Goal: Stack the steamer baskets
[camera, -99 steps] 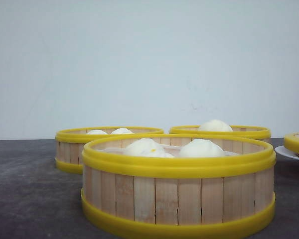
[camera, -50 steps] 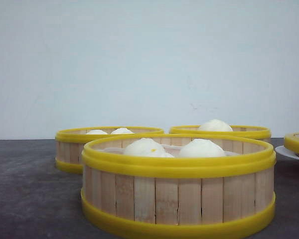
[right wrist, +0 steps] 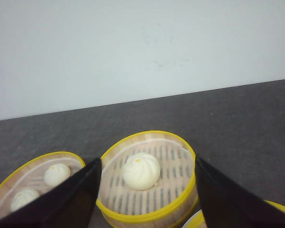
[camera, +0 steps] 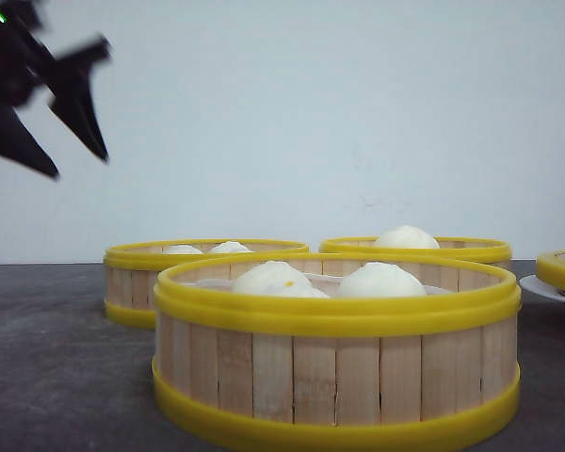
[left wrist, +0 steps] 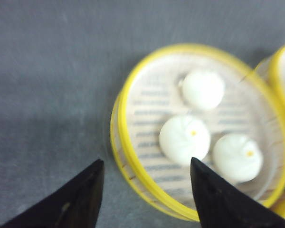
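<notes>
Three steamer baskets with white buns stand on the dark table: a near one (camera: 337, 377), one behind it to the left (camera: 132, 282) and one behind it to the right (camera: 452, 250). My left gripper (camera: 79, 167) hangs open, high at the far left. In its wrist view the left gripper (left wrist: 147, 160) is above the edge of a basket (left wrist: 133, 161) holding three buns. My right gripper (right wrist: 147, 160) is open and empty, and looks down at a one-bun basket (right wrist: 147, 211), apart from it. It does not show in the front view.
A fourth basket (camera: 562, 266) sits on a white plate (camera: 546, 290) at the right edge. A pale wall stands behind the table. The right wrist view also shows a basket (right wrist: 19, 175) with two buns and a yellow rim (right wrist: 275, 209) close by.
The left gripper has come into the front view at the top left; it was out of sight before. The baskets have not moved.
</notes>
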Available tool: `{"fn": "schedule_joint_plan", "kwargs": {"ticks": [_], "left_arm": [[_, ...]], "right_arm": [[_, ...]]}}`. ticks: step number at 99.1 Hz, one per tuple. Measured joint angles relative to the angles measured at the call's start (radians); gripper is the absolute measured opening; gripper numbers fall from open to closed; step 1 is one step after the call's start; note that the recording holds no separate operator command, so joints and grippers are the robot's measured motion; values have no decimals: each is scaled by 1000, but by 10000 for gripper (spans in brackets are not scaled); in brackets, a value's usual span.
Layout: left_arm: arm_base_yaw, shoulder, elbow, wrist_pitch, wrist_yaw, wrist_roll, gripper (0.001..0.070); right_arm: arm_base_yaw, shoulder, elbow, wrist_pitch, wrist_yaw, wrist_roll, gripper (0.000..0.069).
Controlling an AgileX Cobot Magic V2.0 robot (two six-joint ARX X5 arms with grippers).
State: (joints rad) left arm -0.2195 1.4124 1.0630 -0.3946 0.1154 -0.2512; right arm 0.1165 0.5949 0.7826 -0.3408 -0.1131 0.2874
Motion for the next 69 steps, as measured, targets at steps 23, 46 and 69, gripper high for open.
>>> {"fn": "schedule_joint_plan", "kwargs": {"ticks": [23, 46, 69], "left_arm": [[-29, 248, 167, -85, -65, 39, 344], [-34, 337, 195, -85, -89, 38, 340], [-34, 370, 197, -78, -90, 29, 261]], "right_arm": [[22, 35, 0, -22, 0, 0, 385], [27, 39, 0, -36, 0, -3, 385], [27, 40, 0, -37, 5, -4, 385]]}}
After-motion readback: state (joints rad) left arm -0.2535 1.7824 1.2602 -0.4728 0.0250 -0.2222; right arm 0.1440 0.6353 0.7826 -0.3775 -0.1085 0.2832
